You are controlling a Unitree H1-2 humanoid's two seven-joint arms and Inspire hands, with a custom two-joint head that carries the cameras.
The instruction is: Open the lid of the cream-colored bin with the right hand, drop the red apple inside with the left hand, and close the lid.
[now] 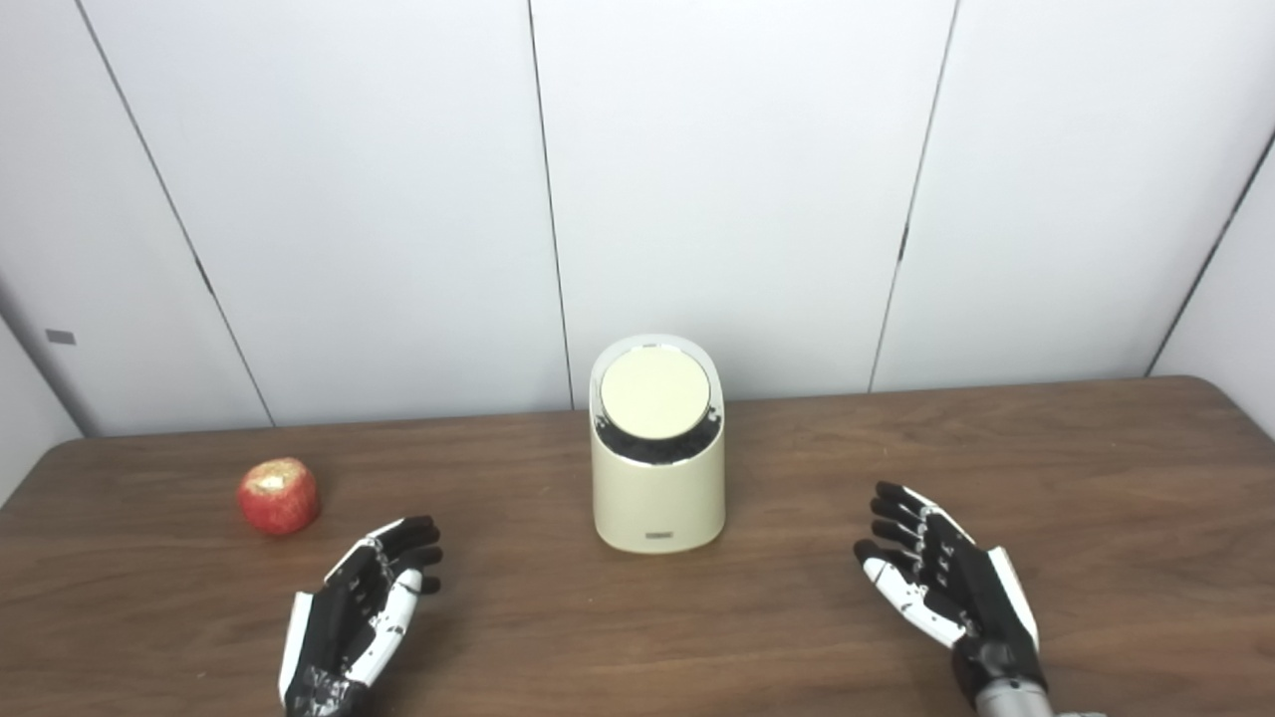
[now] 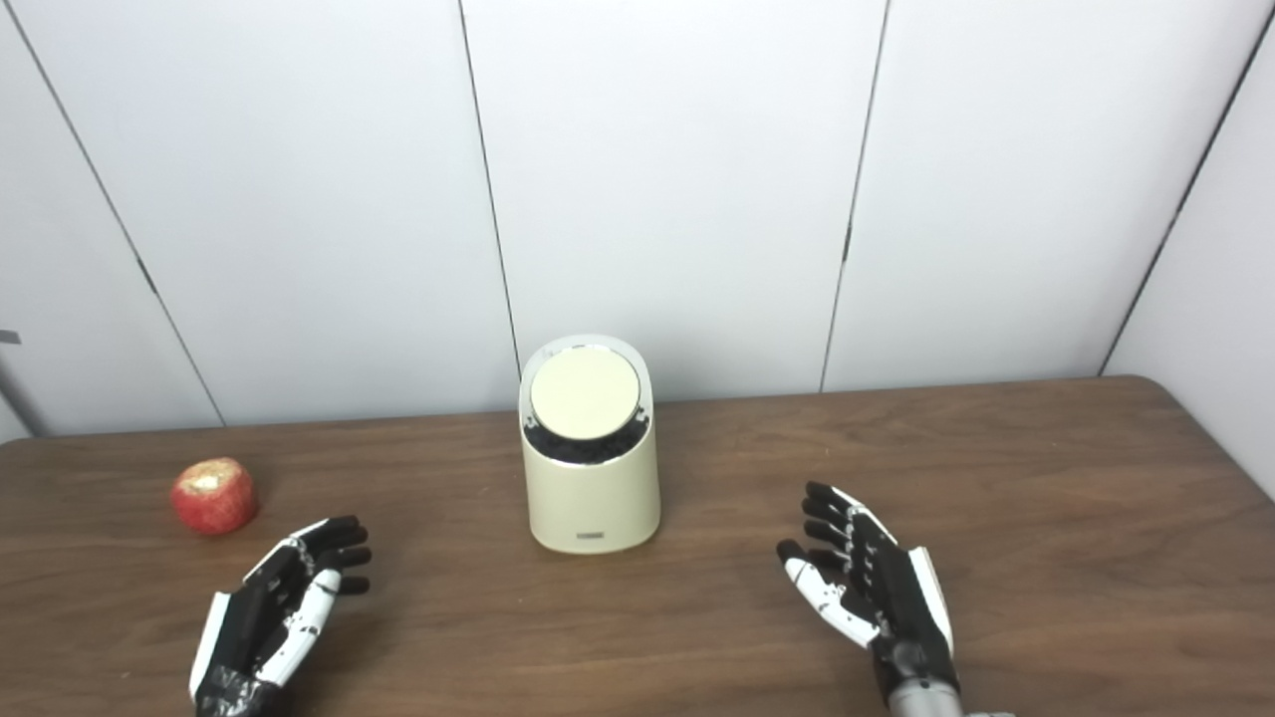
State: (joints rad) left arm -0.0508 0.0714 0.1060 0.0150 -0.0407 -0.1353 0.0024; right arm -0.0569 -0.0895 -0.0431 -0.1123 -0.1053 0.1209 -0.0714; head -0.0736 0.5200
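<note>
Bin: the cream-colored bin (image 1: 657, 478) is standing upright near the middle of the desk, toward its far edge; it is a smooth, rounded cylinder with a slanted top.
Lid: the round, flat lid (image 1: 655, 391) is sitting shut in the slanted opening, tilting toward the near edge, with a dark band showing under its lower rim.
Apple: the red apple (image 1: 279, 496) is resting toward the desk's left edge, well apart from the bin; its skin is looking mottled, with a pale patch on top.
Left hand: the left hand (image 1: 354, 617) is hovering by the near edge, near the apple, its black-and-white fingers (image 1: 403, 543) spreading apart and holding nothing.
Right hand: the right hand (image 1: 946, 588) is hovering by the near edge, right of the bin, palm facing inward, fingers apart and empty.
Desk: the desk (image 1: 1096, 478) is showing dark brown wood grain and rounded far corners.
Room: a plain white paneled wall (image 1: 737, 179) with thin dark seams is rising behind the far edge.
</note>
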